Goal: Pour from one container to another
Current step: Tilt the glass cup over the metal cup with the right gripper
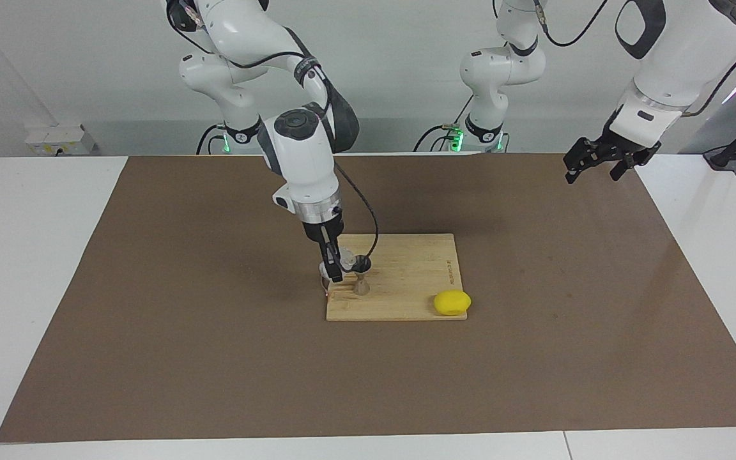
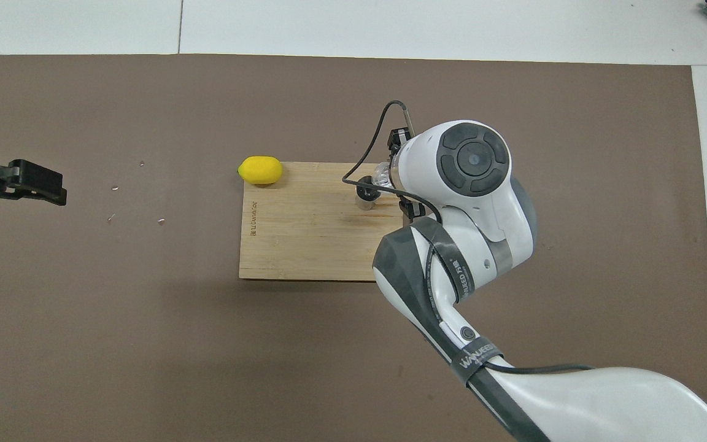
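Note:
My right gripper (image 1: 333, 268) is down over the wooden board (image 1: 406, 271), at its end toward the right arm. It is shut on the small clear glass cup (image 1: 346, 259). The cup is tilted on its side, mouth toward the dark-topped container. The container stands upright on the board, right beside the cup. In the overhead view the cup (image 2: 382, 175) and container (image 2: 366, 194) peek out beside the right wrist, which hides the fingers. My left gripper (image 1: 600, 165) waits raised and open over the mat's edge at the left arm's end.
A yellow lemon (image 1: 452, 302) lies at the board's corner farthest from the robots, toward the left arm's end; it also shows in the overhead view (image 2: 260, 170). The board (image 2: 304, 233) lies mid-table on a brown mat (image 1: 183, 319). A few small crumbs (image 2: 135, 215) lie on the mat.

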